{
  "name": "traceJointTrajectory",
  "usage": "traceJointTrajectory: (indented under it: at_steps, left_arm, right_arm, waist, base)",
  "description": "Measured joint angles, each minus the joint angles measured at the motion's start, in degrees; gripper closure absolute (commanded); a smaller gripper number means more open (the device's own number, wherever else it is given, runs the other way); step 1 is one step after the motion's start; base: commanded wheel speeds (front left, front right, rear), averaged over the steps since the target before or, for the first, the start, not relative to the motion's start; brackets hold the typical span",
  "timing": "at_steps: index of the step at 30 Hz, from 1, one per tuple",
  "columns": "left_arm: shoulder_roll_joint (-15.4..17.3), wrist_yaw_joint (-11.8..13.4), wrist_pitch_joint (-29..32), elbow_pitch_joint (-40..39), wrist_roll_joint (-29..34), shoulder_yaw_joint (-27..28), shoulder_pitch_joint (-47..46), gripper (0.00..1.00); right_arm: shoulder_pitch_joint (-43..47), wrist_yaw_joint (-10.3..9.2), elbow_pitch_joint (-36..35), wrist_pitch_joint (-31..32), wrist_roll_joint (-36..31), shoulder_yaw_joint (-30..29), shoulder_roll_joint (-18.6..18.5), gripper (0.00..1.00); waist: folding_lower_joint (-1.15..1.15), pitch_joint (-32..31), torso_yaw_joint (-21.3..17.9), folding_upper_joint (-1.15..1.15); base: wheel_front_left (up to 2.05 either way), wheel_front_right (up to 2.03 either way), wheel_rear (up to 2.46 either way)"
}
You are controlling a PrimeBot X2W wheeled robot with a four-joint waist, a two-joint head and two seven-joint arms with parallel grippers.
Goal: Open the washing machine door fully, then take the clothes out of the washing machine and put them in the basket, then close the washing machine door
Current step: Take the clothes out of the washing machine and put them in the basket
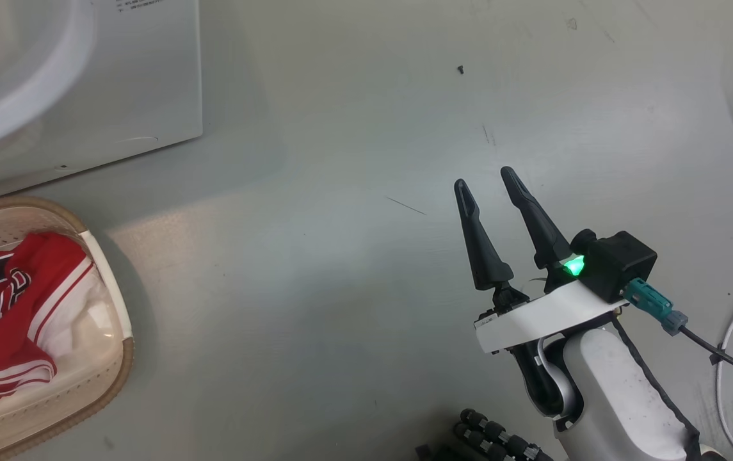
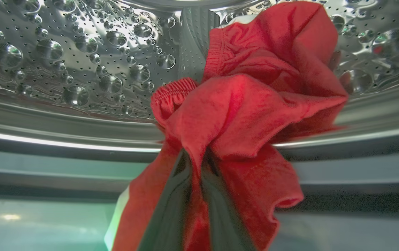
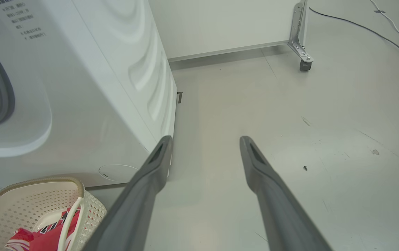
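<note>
Presently the left jaws are clamped on a bunched gather of red cloth, inside the drum near its front lip. The grip looks narrow, and much of the cloth hangs loose around it. Advised: withdraw slowly and straight out, lifting clear of the lip so trailing cloth does not snag, then carry it to the basket, which already holds a jersey. The right jaws stand open and empty over the floor.

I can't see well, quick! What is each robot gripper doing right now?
Left gripper: shut on the red cloth inside the drum.
Right gripper: open, holding nothing.
</note>
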Motion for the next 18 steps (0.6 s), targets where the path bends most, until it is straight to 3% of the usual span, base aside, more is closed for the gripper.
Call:
traceJointTrajectory:
  at_steps: [18]
  left_arm:
    - [-4.3, -1.5, -8.2, 3.5, -0.2, -1.9, 0.2, 1.0]
  right_arm:
    - [0.0, -0.3, 0.9, 0.0, -1.5, -1.8, 0.0, 0.0]
  waist:
    - [0.0, -3.6, 2.9, 0.0]
  base:
    - [0.0, 0.0, 0.0]
